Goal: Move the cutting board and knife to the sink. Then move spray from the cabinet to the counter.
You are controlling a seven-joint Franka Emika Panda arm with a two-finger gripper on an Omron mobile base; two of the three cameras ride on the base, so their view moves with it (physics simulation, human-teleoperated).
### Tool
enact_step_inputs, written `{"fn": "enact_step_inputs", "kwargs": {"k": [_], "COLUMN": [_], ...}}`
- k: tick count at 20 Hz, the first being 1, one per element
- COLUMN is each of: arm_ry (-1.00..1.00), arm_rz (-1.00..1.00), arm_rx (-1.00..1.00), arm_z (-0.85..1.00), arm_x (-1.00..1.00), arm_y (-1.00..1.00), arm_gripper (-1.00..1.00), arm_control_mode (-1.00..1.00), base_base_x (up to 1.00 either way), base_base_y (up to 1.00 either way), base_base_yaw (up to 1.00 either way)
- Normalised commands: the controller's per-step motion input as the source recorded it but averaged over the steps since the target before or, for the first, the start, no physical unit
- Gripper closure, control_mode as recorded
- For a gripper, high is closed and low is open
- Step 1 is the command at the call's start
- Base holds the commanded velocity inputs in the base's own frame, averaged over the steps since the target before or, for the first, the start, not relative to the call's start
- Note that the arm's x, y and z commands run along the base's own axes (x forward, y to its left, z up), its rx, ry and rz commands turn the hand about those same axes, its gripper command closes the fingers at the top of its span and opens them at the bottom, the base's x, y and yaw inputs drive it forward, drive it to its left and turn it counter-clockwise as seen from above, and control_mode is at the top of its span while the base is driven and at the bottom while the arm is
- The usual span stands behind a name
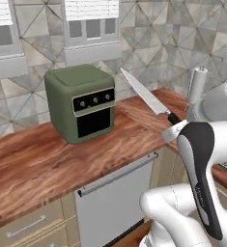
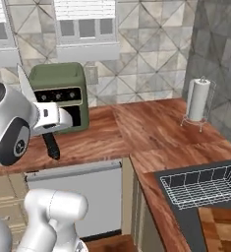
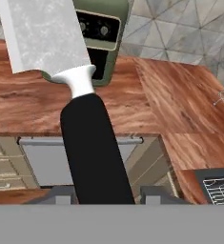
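Pincer clamped on the knife by its black handle; blade tip cut off above, fingertips half buried behind the handle.

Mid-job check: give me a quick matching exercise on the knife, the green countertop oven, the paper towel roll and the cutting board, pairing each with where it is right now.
Things:
1. knife
2. green oven
3. paper towel roll
4. cutting board

Places:
A. upright on a wire holder, on the counter near the right wall
B. in the sink basin, just in front of the wire rack
C. held by its black handle in the gripper, blade raised above the counter
D. standing on the counter against the tiled back wall

Pairs: 1-C, 2-D, 3-A, 4-B
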Motion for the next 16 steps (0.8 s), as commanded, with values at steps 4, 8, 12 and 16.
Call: {"fn": "enact_step_inputs", "kwargs": {"k": [4, 8, 12, 16], "arm_ry": [0.00, 0.00, 0.00, 0.00], "arm_rz": [0.00, 0.00, 0.00, 0.00], "arm_rx": [0.00, 0.00, 0.00, 0.00], "arm_z": [0.00, 0.00, 0.00, 0.00], "arm_x": [0.00, 0.00, 0.00, 0.00], "arm_y": [0.00, 0.00, 0.00, 0.00], "arm_gripper": [1.00, 1.00, 1.00, 1.00], "arm_control_mode": [1.00, 1.00, 1.00, 1.00], "base_base_x": [0.19, 0.21, 0.01, 0.04], "base_base_y": [-0.21, -0.18, -0.26, -0.11], "base_base_yaw": [-0.84, -0.78, -0.81, -0.77]}}
